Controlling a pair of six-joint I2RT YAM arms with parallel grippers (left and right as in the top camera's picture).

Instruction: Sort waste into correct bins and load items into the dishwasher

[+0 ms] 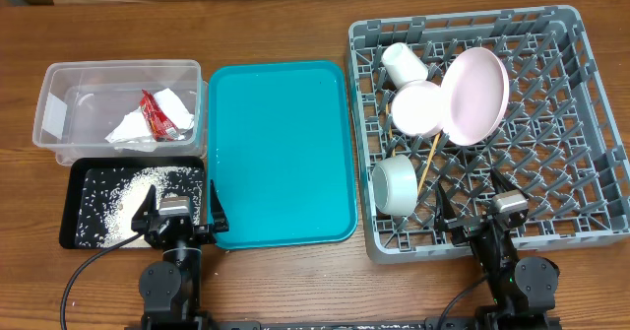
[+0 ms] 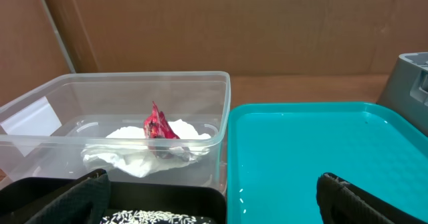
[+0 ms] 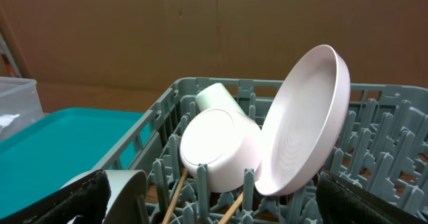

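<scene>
The clear tub (image 1: 59, 84) holds the red wrapper (image 1: 156, 113) (image 2: 159, 125) on the white napkin (image 1: 133, 128) (image 2: 144, 154). Rice grains (image 1: 123, 197) (image 2: 154, 217) lie in the black tray (image 1: 71, 187) (image 2: 167, 194). In the grey dish rack (image 1: 591, 172) (image 3: 374, 150) the pink plate (image 1: 475, 94) (image 3: 307, 130) leans upright beside a bowl (image 1: 416, 108) (image 3: 217, 150) and the cup (image 1: 404, 62) (image 3: 217, 97). Another bowl (image 1: 396, 185) (image 3: 120, 190) and the chopsticks (image 1: 429, 163) (image 3: 175, 197) sit nearer. My left gripper (image 1: 180, 204) (image 2: 214, 200) hangs open over the black tray's near end. My right gripper (image 1: 479, 207) (image 3: 214, 204) is open above the rack's front edge, holding nothing.
The teal serving tray (image 1: 281, 153) (image 2: 314, 144) lies between the bins and the rack, with a few stray grains near its left rim. Bare wooden table runs along the back and front edges. A brown board wall stands behind.
</scene>
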